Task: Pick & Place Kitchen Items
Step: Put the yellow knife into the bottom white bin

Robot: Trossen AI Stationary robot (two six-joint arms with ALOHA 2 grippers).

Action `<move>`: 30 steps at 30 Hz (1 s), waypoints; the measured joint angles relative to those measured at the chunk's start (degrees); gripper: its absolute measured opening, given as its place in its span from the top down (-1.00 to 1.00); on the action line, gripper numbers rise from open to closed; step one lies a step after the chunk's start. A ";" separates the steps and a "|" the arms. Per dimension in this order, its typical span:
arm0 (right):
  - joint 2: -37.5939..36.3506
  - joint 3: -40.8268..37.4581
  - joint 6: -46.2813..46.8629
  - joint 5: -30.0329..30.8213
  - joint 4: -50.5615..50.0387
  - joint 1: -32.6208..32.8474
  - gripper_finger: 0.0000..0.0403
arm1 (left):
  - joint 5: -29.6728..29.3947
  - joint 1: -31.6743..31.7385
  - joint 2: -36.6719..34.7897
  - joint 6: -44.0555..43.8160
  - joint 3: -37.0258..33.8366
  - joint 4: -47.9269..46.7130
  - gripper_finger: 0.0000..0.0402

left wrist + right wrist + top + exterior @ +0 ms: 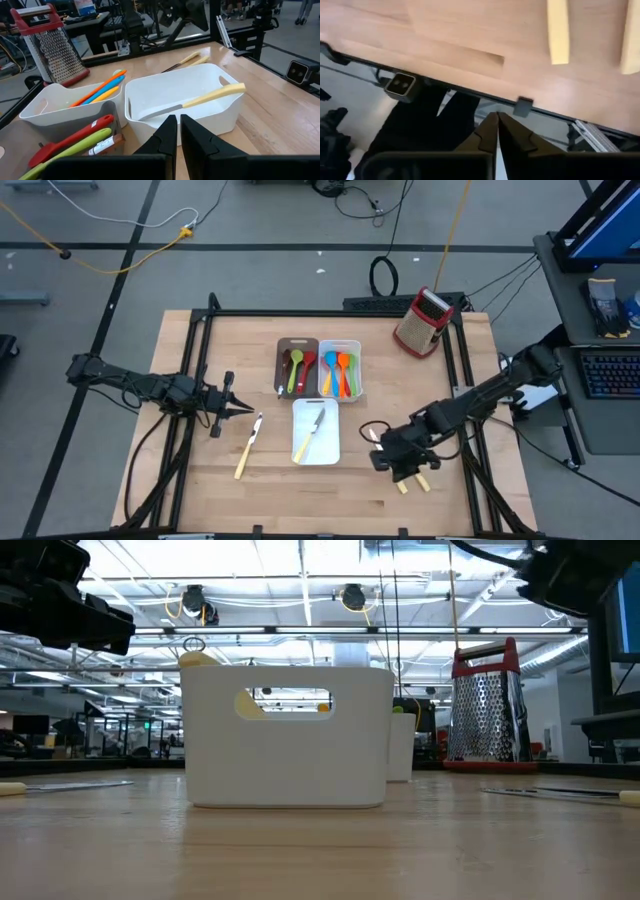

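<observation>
Right claw (385, 461) pressed together, empty; two knives (413, 481) just beside it unplaced, my left claw (245, 410) shut, third knife (248, 445) near.

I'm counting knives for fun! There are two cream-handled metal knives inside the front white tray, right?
Not quite. The front white tray holds only one cream-handled metal knife, as the high view shows. Another cream-handled knife lies on the wooden table beside it.

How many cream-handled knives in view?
4 knives: one in the front white tray, one on the table left of it, two beside the right gripper; others could be hidden.
</observation>
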 joint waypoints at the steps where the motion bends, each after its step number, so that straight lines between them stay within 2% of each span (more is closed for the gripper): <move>1: -0.25 -0.52 0.03 -0.05 0.06 0.40 0.93 | 0.00 0.00 -0.01 -0.21 0.00 0.02 0.86; 20: -0.51 -7.23 0.35 -2.15 0.03 5.65 0.31 | -0.04 0.00 -0.02 -2.20 0.00 -0.01 0.86; 30: -0.49 -12.61 3.11 -2.46 -0.01 7.21 0.19 | -0.07 0.00 -0.02 -2.32 0.00 -0.01 0.86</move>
